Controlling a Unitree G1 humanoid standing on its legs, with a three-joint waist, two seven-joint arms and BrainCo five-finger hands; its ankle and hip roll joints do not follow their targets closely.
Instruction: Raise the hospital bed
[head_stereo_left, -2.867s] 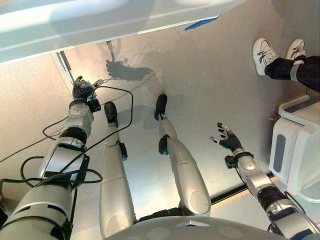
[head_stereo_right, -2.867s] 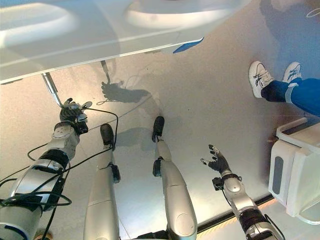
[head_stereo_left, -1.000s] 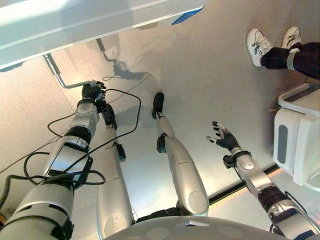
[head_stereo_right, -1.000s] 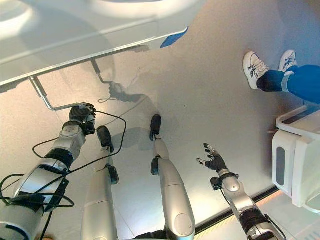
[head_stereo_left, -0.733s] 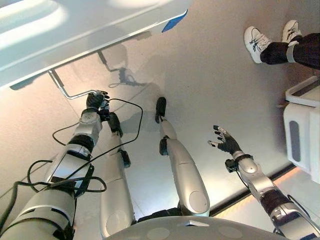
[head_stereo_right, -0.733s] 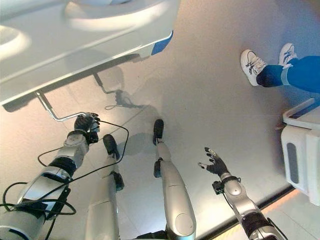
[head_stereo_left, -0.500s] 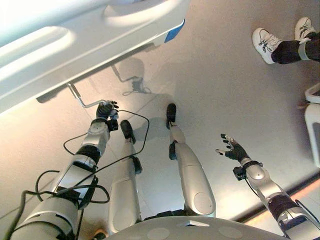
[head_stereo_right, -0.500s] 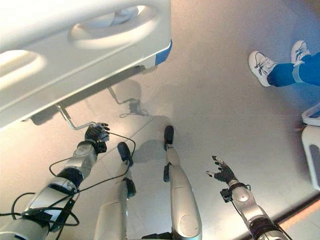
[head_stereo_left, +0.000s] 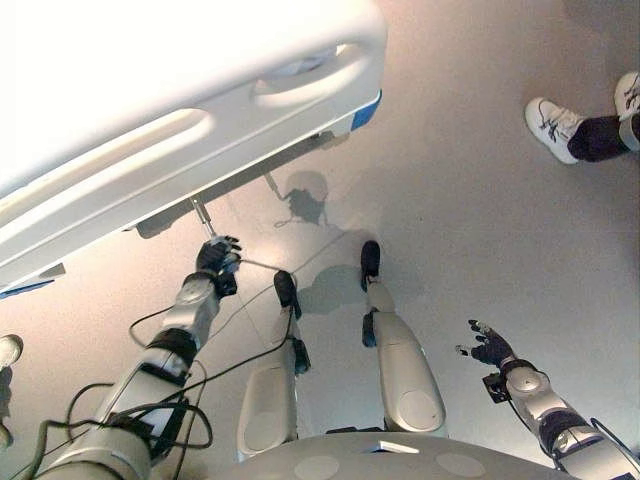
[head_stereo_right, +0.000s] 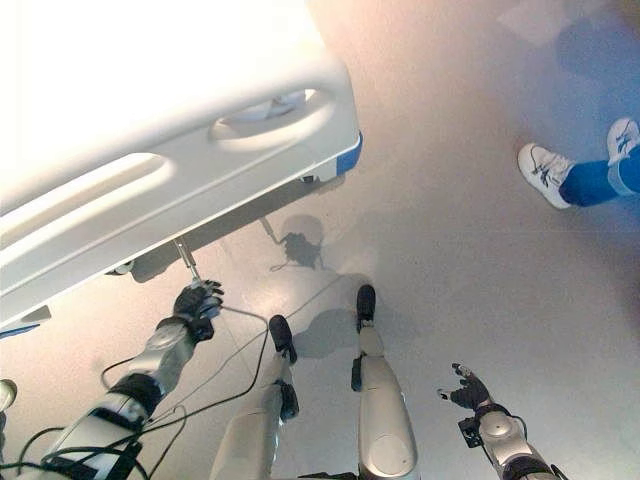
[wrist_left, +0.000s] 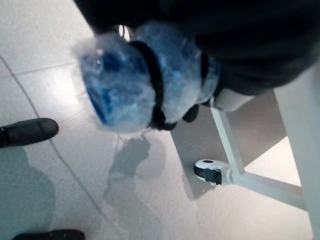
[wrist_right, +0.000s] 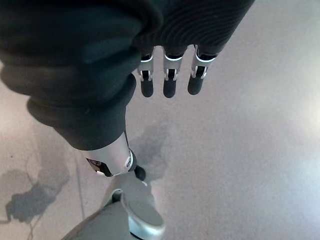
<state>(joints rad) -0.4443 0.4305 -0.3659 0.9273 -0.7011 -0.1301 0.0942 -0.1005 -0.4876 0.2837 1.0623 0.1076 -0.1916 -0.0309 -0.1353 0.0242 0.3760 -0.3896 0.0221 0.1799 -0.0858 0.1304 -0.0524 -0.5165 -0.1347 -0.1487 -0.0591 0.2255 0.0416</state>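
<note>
Hospital bed (head_stereo_left: 190, 150) fills upper left of head views, white footboard with two oblong handle cutouts, blue corner bumper (head_stereo_left: 366, 111) at its right end. Metal crank handle (head_stereo_left: 205, 222) hangs down from under the bed's foot end. Left hand (head_stereo_left: 217, 262) reaches up and forward to the crank, fingers curled round its lower end, gripping it. Left wrist view: blurry blue-white wrapped grip (wrist_left: 135, 82) right against the dark cover, fingers mostly hidden; white bed leg with caster wheel (wrist_left: 210, 171) on the tiled floor (wrist_left: 55, 190) past it. Right hand (head_stereo_left: 488, 347) held low at lower right, well apart from bed, fingers spread and relaxed, holding nothing. Right wrist view: straight dark-tipped fingers (wrist_right: 169, 85) over bare grey floor. Person's white sneaker (head_stereo_left: 553, 123) and dark trouser leg at far right edge, well apart from bed; in right eye view the trouser leg (head_stereo_right: 592, 181) reads blue.
</note>
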